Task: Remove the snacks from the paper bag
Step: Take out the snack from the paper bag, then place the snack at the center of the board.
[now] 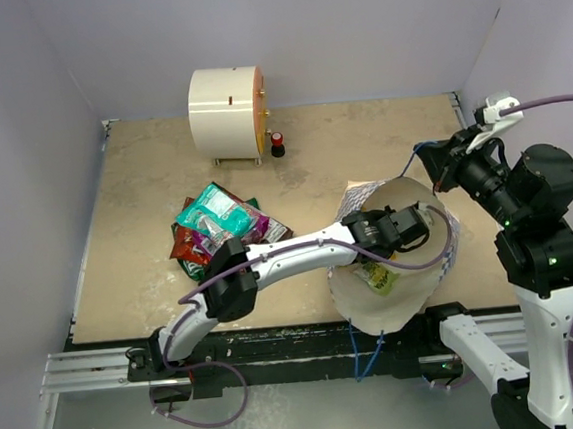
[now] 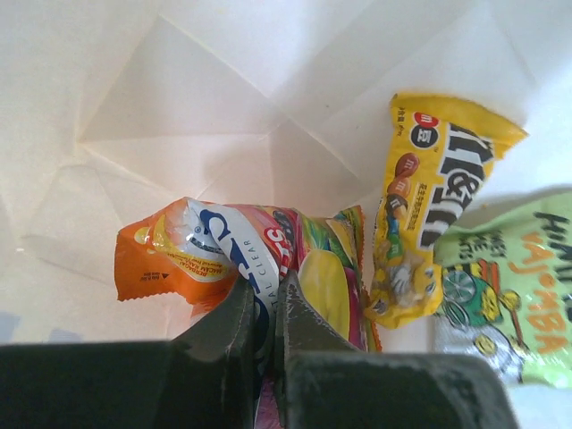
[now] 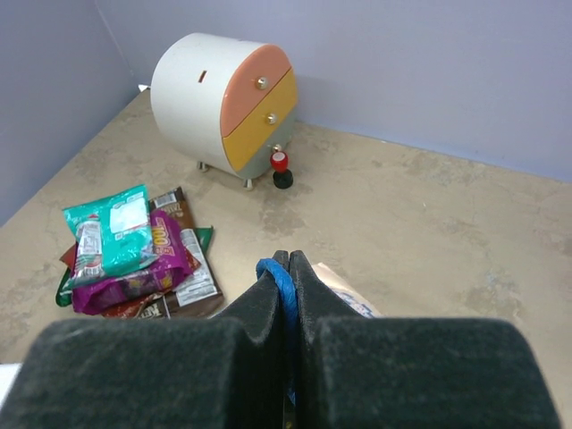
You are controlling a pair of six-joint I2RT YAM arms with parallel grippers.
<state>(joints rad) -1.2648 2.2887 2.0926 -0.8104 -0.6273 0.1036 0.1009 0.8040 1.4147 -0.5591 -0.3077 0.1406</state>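
The paper bag [image 1: 360, 306] lies at the table's front with its white mouth open. My left gripper [image 1: 408, 226] reaches inside it. In the left wrist view the left gripper [image 2: 268, 288] is shut on an orange, white and multicoloured snack packet [image 2: 210, 246] against the bag's white inside [image 2: 179, 107]. A yellow candy packet [image 2: 433, 192] and a light green packet [image 2: 514, 286] lie beside it. My right gripper [image 3: 288, 268] is shut on the bag's blue cord handle [image 3: 275, 273], above the bag's far rim. Several snacks [image 1: 217, 226] lie piled on the table left of the bag.
A white cylindrical drum [image 1: 227, 112] with orange and yellow drawer fronts stands at the back, a small red-capped bottle [image 1: 277, 143] beside it. Pale lavender walls close in the tan table [image 1: 134, 188] on three sides. The left arm stretches from its base across to the bag.
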